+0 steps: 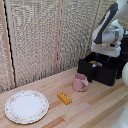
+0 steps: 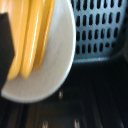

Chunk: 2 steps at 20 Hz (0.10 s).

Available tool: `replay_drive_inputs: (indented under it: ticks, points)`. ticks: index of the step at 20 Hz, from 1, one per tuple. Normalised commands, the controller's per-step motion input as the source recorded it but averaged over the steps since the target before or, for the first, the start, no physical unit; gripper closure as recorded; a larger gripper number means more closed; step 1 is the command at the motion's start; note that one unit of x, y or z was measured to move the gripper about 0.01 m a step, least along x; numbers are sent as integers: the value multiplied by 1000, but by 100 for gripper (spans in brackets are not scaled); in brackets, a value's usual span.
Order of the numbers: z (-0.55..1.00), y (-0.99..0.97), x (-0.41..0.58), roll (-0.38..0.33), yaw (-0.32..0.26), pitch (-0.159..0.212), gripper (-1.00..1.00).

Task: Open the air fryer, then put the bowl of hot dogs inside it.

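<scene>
Woven reed screens back a pale wooden table (image 1: 95,107). At the exterior view's right, the white arm reaches down over the open black air fryer drawer (image 1: 102,71); the gripper there is about half open. Close under the wrist camera, the white bowl (image 2: 55,65) carries yellow hot dogs (image 2: 31,35) above the slotted black basket floor (image 2: 97,30). Beside the drawer stands a pink cup (image 1: 80,82), then a yellow dotted block (image 1: 64,97), then a patterned plate (image 1: 26,106).

Light wooden table (image 1: 95,107), patterned plate (image 1: 26,106), yellow dotted block (image 1: 64,97), pink cup (image 1: 80,82), black drawer (image 1: 100,70)
</scene>
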Motion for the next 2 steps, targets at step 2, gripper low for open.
replay_drive_inputs:
  ticks: [2]
  points:
    - [673, 46, 71, -7, -104, 106, -100]
